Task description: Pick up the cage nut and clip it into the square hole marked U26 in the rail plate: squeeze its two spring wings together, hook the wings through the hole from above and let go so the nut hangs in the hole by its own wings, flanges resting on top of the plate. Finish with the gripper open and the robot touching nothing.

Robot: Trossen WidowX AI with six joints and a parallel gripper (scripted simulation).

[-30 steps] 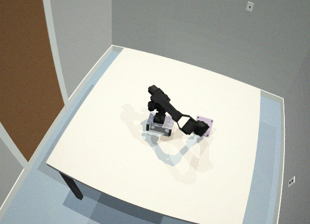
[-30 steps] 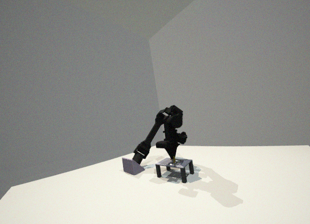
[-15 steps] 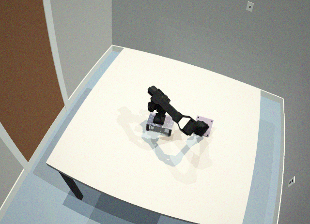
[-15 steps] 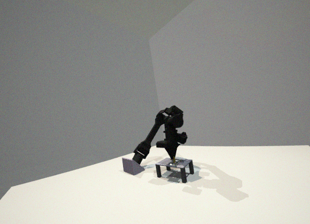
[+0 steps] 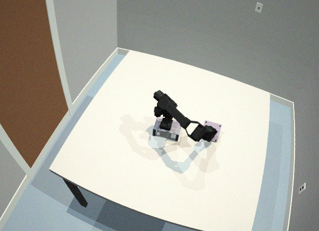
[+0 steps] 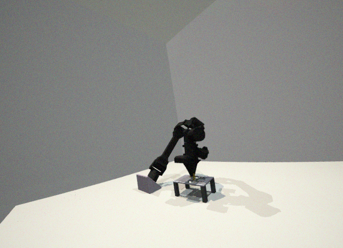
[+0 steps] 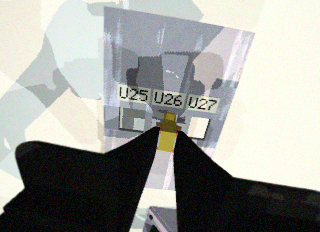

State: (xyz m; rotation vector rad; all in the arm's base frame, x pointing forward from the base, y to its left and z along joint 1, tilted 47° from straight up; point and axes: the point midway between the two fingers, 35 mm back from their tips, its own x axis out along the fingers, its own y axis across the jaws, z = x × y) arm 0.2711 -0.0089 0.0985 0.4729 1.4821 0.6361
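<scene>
Pincer [image 6: 192, 175] [image 7: 167, 133]: grasping cage nut [image 6: 194, 177] [image 7: 167, 138] | Nut: at U26 hole, rail plate [image 5: 173, 124] [image 6: 181, 180] [image 7: 135, 29]; seating unclear

You have the yellow cage nut [image 6: 194, 177] [image 7: 168, 134] pinched in the end effector [image 6: 192, 175] [image 7: 167, 133], just below the U26 label at that hole's place in the shiny grey-violet rail plate [image 5: 174, 123] [image 6: 183, 180] [image 7: 135, 32], which lies level on dark legs above the counter [image 5: 108, 94] [image 6: 110, 217], its U25 and U27 holes open.
</scene>
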